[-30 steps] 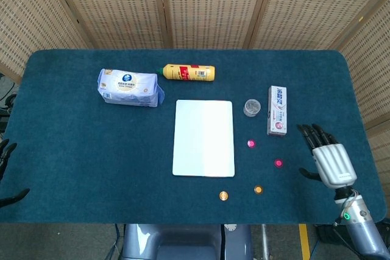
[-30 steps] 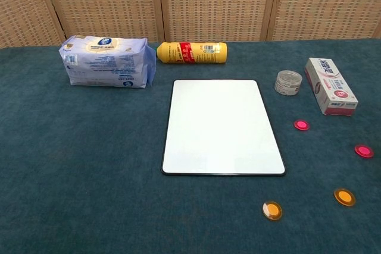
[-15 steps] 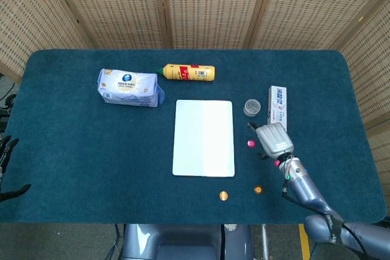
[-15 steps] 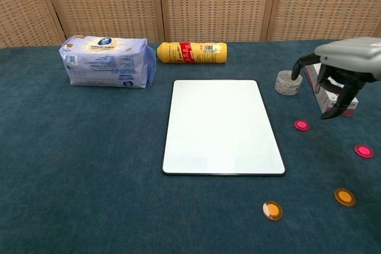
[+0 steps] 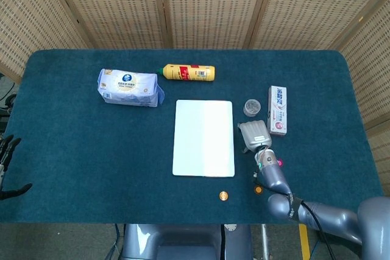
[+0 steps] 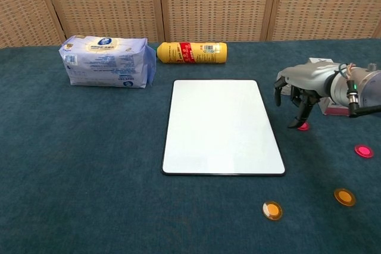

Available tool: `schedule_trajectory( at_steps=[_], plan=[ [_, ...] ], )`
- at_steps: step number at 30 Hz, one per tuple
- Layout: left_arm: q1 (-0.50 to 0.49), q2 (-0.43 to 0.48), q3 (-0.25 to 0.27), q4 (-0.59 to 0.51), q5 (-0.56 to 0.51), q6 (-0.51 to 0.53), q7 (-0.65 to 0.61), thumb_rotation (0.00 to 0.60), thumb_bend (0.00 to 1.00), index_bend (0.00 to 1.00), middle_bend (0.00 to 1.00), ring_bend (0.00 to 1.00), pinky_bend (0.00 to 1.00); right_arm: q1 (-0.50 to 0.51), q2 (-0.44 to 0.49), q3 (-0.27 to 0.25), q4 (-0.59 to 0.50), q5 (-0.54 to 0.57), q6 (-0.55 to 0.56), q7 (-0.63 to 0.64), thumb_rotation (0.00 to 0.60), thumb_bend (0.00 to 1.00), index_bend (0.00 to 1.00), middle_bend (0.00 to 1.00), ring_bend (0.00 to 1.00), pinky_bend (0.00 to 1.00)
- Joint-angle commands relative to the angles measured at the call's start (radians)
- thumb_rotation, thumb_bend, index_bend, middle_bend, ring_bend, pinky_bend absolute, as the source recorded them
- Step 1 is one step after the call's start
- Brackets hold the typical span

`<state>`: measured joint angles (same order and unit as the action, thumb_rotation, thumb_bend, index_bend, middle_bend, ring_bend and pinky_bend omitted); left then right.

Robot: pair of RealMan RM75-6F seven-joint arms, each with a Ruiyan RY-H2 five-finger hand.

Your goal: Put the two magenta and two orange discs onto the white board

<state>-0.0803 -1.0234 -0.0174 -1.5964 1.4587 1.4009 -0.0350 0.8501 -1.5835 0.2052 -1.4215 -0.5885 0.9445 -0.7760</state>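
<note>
Four discs off the white board (image 6: 221, 126), all toward the table's near right corner: orange disc (image 6: 272, 210), magenta disc (image 6: 303, 125) under the right hand (image 6: 300, 89), second orange (image 6: 344, 197), second magenta (image 6: 363, 150). Fingers spread downward, holding nothing. Likely light, stiff, thin; best pinched by the rim.

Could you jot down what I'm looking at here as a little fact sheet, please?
surface: table with dark teal cloth
target: white board, bare
right hand: fingers pointing down over a magenta disc
other discs: magenta disc near the right edge, two orange discs, all on the cloth
left hand: at the left table edge, holding nothing
clutter: tissue pack, yellow bottle, toothpaste box
</note>
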Motion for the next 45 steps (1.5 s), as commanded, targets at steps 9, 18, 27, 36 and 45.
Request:
schedule_trajectory(
  at_steps=[9,18,27,36,45],
  plan=[
    [-0.004,-0.001,0.002,-0.002,-0.003,-0.006,0.005,0.6,0.0,0.0,0.0,0.0,0.0,0.003,0.011,-0.033,-0.003,-0.017,0.021,0.008,0.6,0.26,0.39,0.83,0.85,1.0],
    [-0.004,-0.003,0.004,-0.001,-0.001,-0.005,0.009,0.6,0.0,0.0,0.0,0.0,0.0,-0.002,0.006,-0.059,0.039,0.006,0.007,0.014,0.6,0.34,0.39,0.83,0.85,1.0],
    [-0.007,-0.004,0.004,-0.003,-0.006,-0.009,0.016,0.6,0.0,0.0,0.0,0.0,0.0,-0.009,0.014,-0.077,0.041,-0.013,-0.001,0.033,0.6,0.34,0.39,0.83,0.85,1.0],
    [-0.007,-0.005,0.006,-0.004,-0.005,-0.009,0.018,0.6,0.0,0.0,0.0,0.0,0.0,-0.017,-0.007,-0.09,0.078,-0.036,-0.008,0.057,0.6,0.34,0.39,0.83,0.85,1.0],
    [-0.01,-0.005,0.005,-0.005,-0.01,-0.014,0.02,0.6,0.0,0.0,0.0,0.0,0.0,-0.018,-0.02,-0.093,0.1,-0.035,-0.021,0.063,0.6,0.34,0.41,0.83,0.85,1.0]
  ],
)
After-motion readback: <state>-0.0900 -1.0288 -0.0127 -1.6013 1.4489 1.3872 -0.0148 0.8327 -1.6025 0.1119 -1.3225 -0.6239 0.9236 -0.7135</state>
